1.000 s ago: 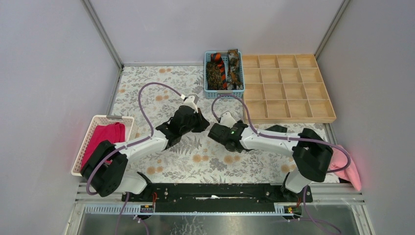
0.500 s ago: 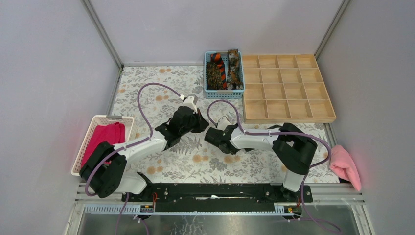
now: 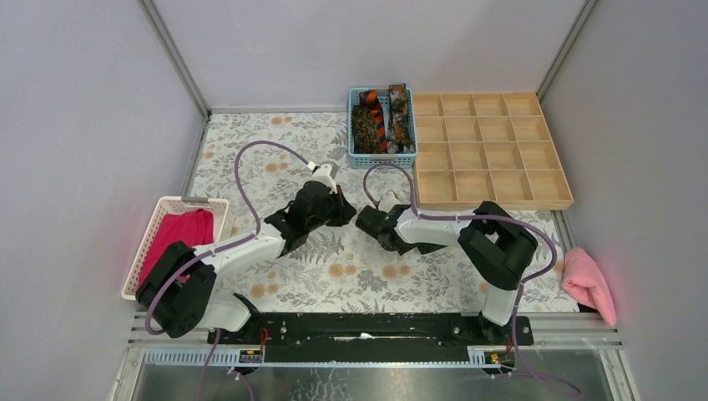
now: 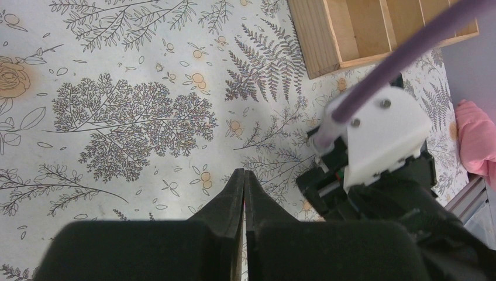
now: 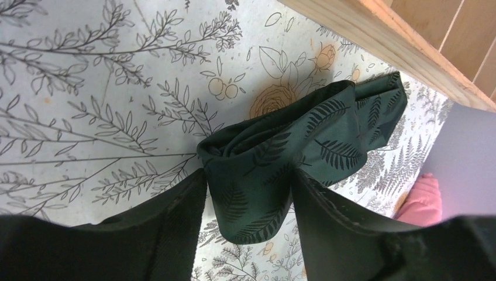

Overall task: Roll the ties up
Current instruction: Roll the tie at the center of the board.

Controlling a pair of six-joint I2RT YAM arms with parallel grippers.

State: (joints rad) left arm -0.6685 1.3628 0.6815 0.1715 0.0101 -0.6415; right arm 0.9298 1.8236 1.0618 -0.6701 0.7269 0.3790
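My left arm reaches to the middle of the surface (image 3: pixel 250 150), with the left end effector (image 4: pixel 244 175) narrow, its fingers pressed together. My right arm folds leftward, and the right end effector (image 5: pixel 248 193) closes around the bundled dark green tie (image 5: pixel 304 129) just near of the wooden tray (image 5: pixel 374 35). Only the right wrist view shows that tie clearly. The top view shows the other ties (image 3: pixel 377 125) in the far blue basket (image 3: pixel 381 159).

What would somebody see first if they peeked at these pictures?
Probably the dark green tie with leaf prints, bunched into a roll on the flowery table. It lies between the right arm's fingers, just beside the wooden tray. After that, the blue basket of brown and orange-striped ties at the back, and the bright magenta cloth in the white basket on the left.
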